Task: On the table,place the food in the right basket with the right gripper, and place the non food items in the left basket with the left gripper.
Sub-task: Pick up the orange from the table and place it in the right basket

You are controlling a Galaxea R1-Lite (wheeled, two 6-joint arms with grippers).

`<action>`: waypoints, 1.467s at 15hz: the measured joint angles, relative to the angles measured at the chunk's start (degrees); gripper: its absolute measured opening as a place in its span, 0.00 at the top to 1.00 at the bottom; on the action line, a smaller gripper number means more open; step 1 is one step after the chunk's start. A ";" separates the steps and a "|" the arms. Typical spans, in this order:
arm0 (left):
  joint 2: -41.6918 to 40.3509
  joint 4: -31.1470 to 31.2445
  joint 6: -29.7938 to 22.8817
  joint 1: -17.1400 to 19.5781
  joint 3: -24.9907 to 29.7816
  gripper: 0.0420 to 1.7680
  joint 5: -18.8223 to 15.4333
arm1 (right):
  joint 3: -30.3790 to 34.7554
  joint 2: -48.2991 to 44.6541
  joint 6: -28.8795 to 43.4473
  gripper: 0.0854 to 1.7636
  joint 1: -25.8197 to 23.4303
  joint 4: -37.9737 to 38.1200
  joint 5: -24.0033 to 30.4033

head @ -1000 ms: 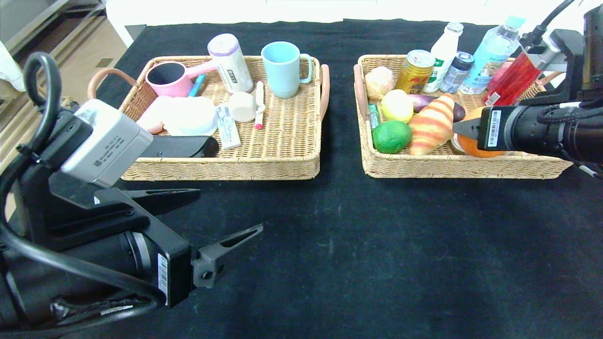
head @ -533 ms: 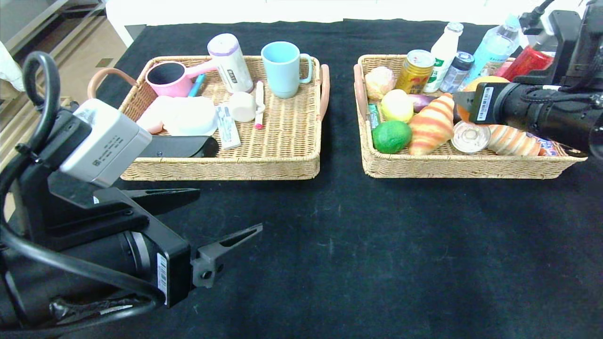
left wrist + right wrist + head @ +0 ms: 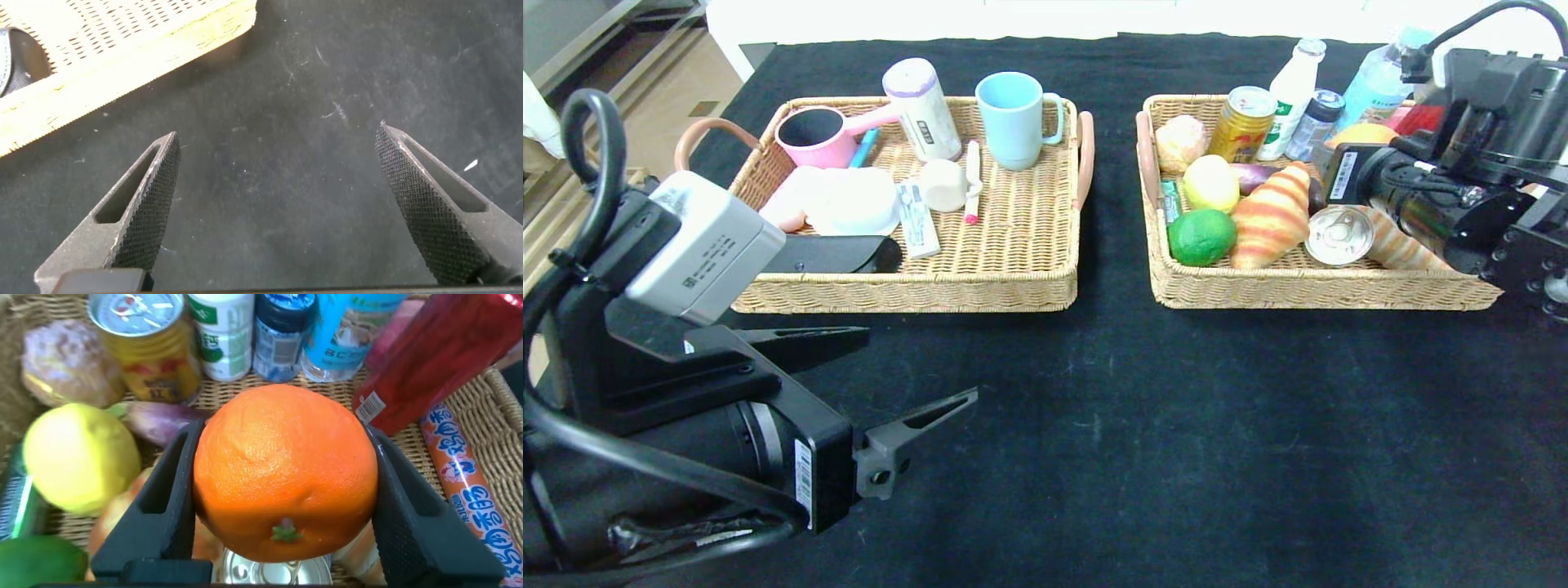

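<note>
Right pincer (image 3: pixel 282 498) clamps an orange (image 3: pixel 284 469), held over the right basket (image 3: pixel 1307 286) interior at about 2 o'clock from the croissant (image 3: pixel 1270 216). Directly below sits a can lid (image 3: pixel 1339 235), with bottles crowding the far rim, so open room for lowering looks scarce. Left pincer (image 3: pixel 278 204) hangs wide over bare desk (image 3: pixel 1135 425), idle.

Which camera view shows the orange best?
The right wrist view: the orange fills the frame, held between the right gripper fingers above the right basket. In the head view only its top shows behind the arm. The left wrist view does not show it.
</note>
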 joint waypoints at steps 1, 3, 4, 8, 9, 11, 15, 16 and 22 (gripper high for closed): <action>0.00 0.00 0.00 0.00 0.00 0.03 0.02 | -0.15 0.55 0.04 0.32 -0.27 -0.12 0.09; 0.00 0.00 0.00 0.00 0.00 0.03 0.00 | -0.37 1.18 0.04 0.32 -0.52 -0.12 0.21; 0.00 0.00 0.00 0.00 0.00 0.03 0.02 | -0.41 1.35 0.06 0.32 -0.52 -0.15 0.26; -0.17 0.00 0.00 0.00 0.00 0.03 -0.06 | -0.50 1.84 0.06 0.32 -0.83 -0.15 0.21; -0.22 0.00 0.00 0.00 0.00 0.03 -0.06 | -0.50 1.90 0.04 0.32 -0.85 -0.12 0.15; -0.22 0.00 0.00 0.00 0.00 0.03 0.00 | -0.52 1.96 0.06 0.32 -0.88 -0.12 0.10; -0.22 0.00 0.00 0.00 -0.01 0.03 0.00 | -0.32 2.01 0.11 0.20 -0.90 -0.15 0.06; -0.22 0.00 0.00 0.00 -0.01 0.03 0.02 | -0.22 2.04 0.11 0.18 -0.88 -0.12 0.04; -0.24 0.00 0.00 0.00 0.00 0.03 -0.06 | 0.13 1.77 0.04 0.10 -0.41 -0.04 -0.02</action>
